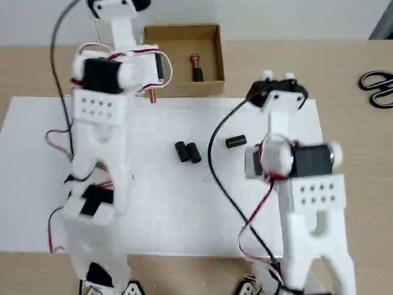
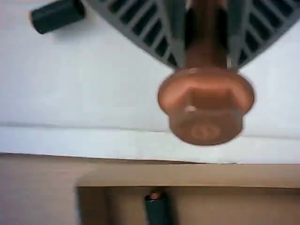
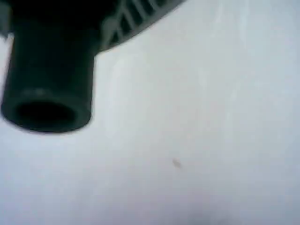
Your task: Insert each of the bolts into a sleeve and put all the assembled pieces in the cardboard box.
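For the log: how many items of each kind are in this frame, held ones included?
Copper bolts: 4, two loose, one held, one in the box
Black sleeves: 4, two loose, one held, one in the box
Cardboard box: 1
Scissors: 1
Total: 10

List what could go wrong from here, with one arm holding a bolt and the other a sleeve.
1. The bolt is gripped around its shank, so little may be free to enter the sleeve; it could jam or slip.
2. The bolt hangs near the cardboard box wall and might knock it.
3. Two loose sleeves lie between the arms and could be rolled away.
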